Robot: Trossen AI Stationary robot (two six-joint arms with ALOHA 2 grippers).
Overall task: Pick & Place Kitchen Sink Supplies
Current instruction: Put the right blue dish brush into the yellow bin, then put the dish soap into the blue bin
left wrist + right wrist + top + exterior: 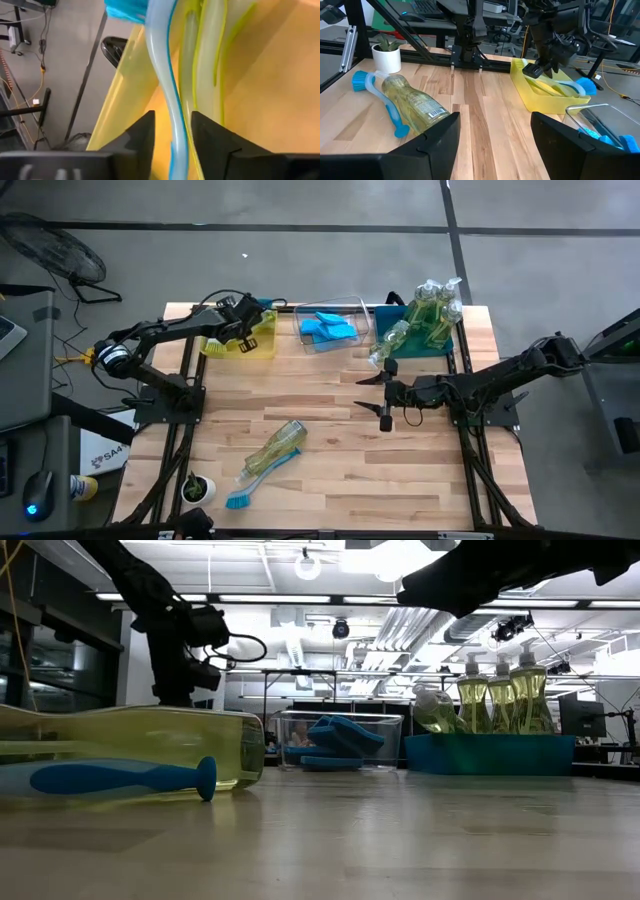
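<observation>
step: left gripper, narrowly parted, releasing clear blue-edged plastic dish brush into yellow rectangular bin | next: lift clear | right gripper: open, empty

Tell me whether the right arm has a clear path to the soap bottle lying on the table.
Probably yes. The right gripper hangs open over bare wood, and the soap bottle lies nearby with nothing between them. A blue brush lies against the bottle's side, which may complicate the grip.
</observation>
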